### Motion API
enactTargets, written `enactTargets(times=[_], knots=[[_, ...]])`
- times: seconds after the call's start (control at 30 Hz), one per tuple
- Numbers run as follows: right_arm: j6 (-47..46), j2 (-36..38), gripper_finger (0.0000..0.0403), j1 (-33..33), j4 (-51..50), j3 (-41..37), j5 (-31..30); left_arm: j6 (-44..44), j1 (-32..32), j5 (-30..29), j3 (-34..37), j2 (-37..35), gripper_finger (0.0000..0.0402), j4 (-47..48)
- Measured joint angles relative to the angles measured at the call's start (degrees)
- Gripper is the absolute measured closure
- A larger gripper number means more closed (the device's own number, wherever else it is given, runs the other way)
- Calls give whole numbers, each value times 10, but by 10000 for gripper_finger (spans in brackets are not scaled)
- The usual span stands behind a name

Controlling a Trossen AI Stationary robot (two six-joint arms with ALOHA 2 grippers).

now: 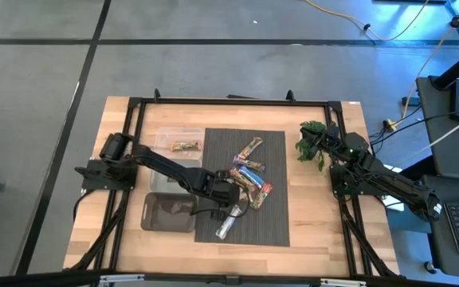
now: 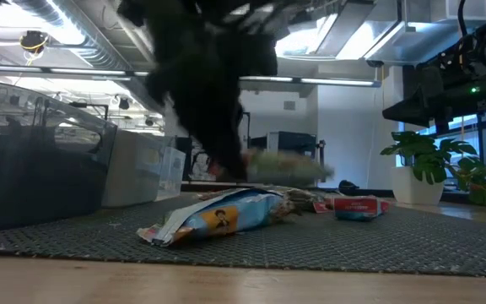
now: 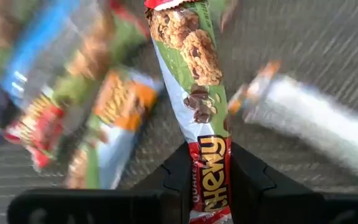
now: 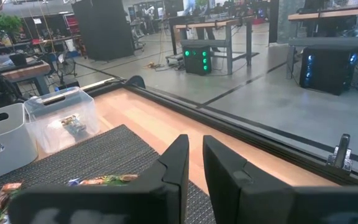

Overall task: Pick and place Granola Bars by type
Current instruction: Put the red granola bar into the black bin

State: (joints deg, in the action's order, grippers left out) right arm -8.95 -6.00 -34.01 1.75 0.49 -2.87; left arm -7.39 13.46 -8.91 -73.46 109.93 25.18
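My left gripper (image 1: 231, 198) hangs over the dark mat (image 1: 271, 227) beside the pile of granola bars (image 1: 251, 174), shut on a green-and-red Chewy bar (image 3: 191, 81). That bar appears as a blurred green shape (image 2: 285, 165) above the mat in the low view. A silver-wrapped bar (image 1: 228, 224) lies flat on the mat nearer the table's near edge. One bar rests in the clear container (image 1: 178, 143). My right gripper (image 4: 194, 163) waits at the table's right side next to the green plant sprig (image 1: 311, 145), fingers together and holding nothing. My left gripper pinches the Chewy bar between its two fingers at the red lettered end (image 3: 211, 158). The rest of the bar reaches out forward past the fingertips. In the low view the bar seems lifted clear of the mat, roughly level.
A dark tray (image 1: 170, 213) sits left of the mat, near the clear container. A black frame (image 1: 229, 101) runs around the table. Bare wood (image 1: 317, 223) lies right of the mat. Cables and a desk stand beyond the right edge.
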Motion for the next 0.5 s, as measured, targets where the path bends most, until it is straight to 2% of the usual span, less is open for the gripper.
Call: enactTargets(times=[0.13, 0.23, 0.43, 0.5], knots=[[-1, 0, 351, 0, 0, 0, 0, -41, 0, -5, -26, -40, 337, 43], [-3, 0, 351, 0, 0, 0, 0, -84, 0, -4, -41, -76, 337, 110], [3, 0, 351, 0, 0, 0, 0, -177, 25, -3, -41, -135, 337, 238], [2, 0, 351, 0, 0, 0, 0, -190, 42, -3, -34, -149, 337, 249]])
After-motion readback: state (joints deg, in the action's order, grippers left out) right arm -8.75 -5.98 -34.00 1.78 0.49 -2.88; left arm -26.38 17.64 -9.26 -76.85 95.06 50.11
